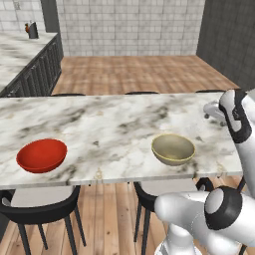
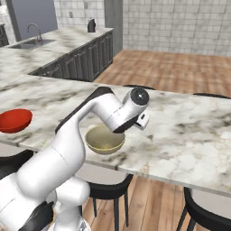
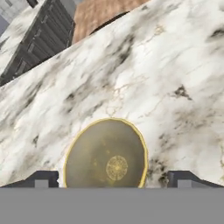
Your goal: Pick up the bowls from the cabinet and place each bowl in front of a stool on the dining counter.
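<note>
The red bowl [image 1: 42, 155] rests on the dining counter [image 1: 109, 124] near its front edge, above a stool [image 1: 40, 197]. To its right the tan-olive bowl [image 1: 173, 149] sits upright on the same slab, over a second stool [image 1: 164, 187]. In the hand view my gripper [image 3: 113, 181] is open, its fingertips [image 3: 41, 179] spread wide on either side of the tan-olive bowl [image 3: 106, 154], which lies below them, and it holds nothing. From the right base view the wrist hangs just above and beside that bowl [image 2: 104, 139]. The wall cabinet is out of view.
More stool rims [image 1: 142, 92] peek over the counter's far edge. A second marble worktop with dark drawers [image 2: 76, 58], a sink [image 2: 34, 41] and a dark kettle [image 2: 91, 25] runs along the left. Wooden floor [image 1: 144, 74] lies beyond.
</note>
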